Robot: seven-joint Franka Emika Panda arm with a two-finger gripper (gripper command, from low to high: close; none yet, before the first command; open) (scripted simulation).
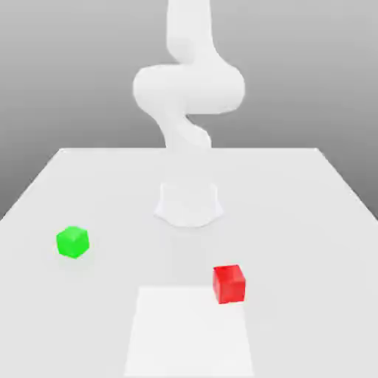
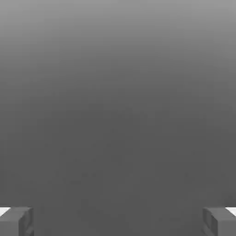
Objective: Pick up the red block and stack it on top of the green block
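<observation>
The red block rests on the white table, toward the near side and a little to the exterior view's right. The green block sits apart from it on the exterior view's left, slightly farther back. Both cubes stand flat with nothing touching them. In the hand view my gripper is open: its two grey fingertips are far apart with nothing between them, and plain grey background lies beyond.
My pale arm rises over the far middle of the table, with a rounded white part low above the surface between the blocks. A brighter rectangular patch marks the table's near middle, beside the red block.
</observation>
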